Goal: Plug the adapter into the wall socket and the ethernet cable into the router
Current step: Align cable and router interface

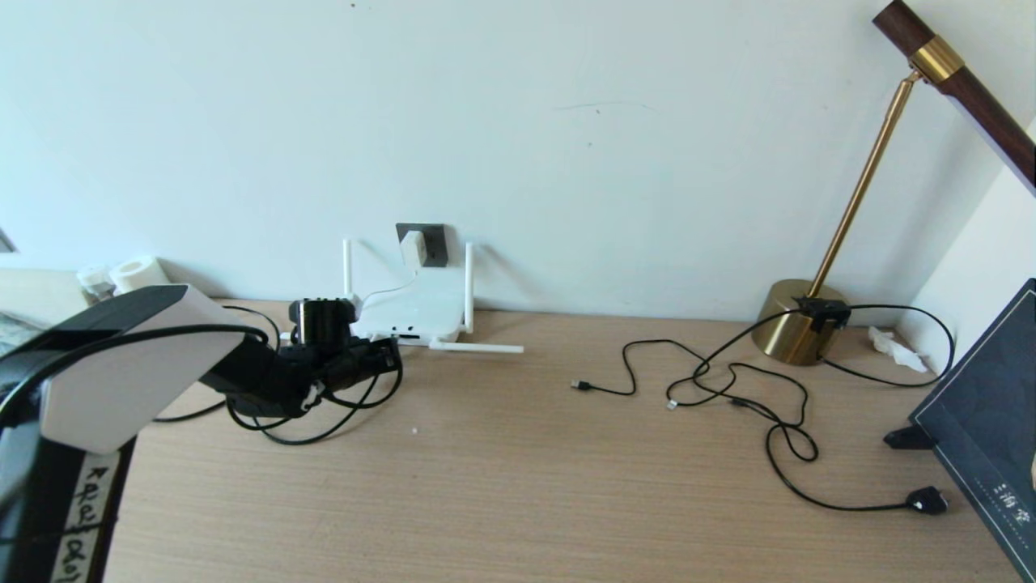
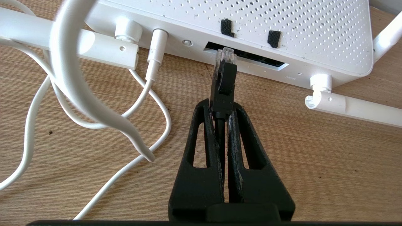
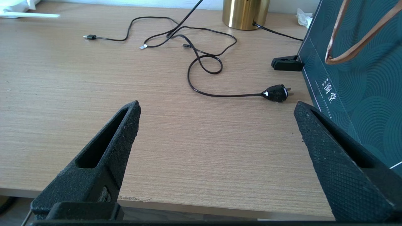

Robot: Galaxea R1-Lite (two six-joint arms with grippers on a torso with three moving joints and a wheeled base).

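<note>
Ethernet cable [image 2: 223, 84] pinched in left gripper [image 2: 222, 110] over wooden desk [image 1: 518, 486]; right gripper [image 3: 216, 108] wide.

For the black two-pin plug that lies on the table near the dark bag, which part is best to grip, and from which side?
Grip the two-pin plug across its thick black body, behind the pins, coming down from above. It lies flat on the table, pins toward the bag and cord trailing the other way, so the two long flanks look free. The right gripper is open nearby.

Open desk [image 1: 502, 486] mid-table; white cord [image 2: 94, 125] loops and folded antenna [image 2: 355, 108] flanking router [image 2: 251, 28] slot.
</note>
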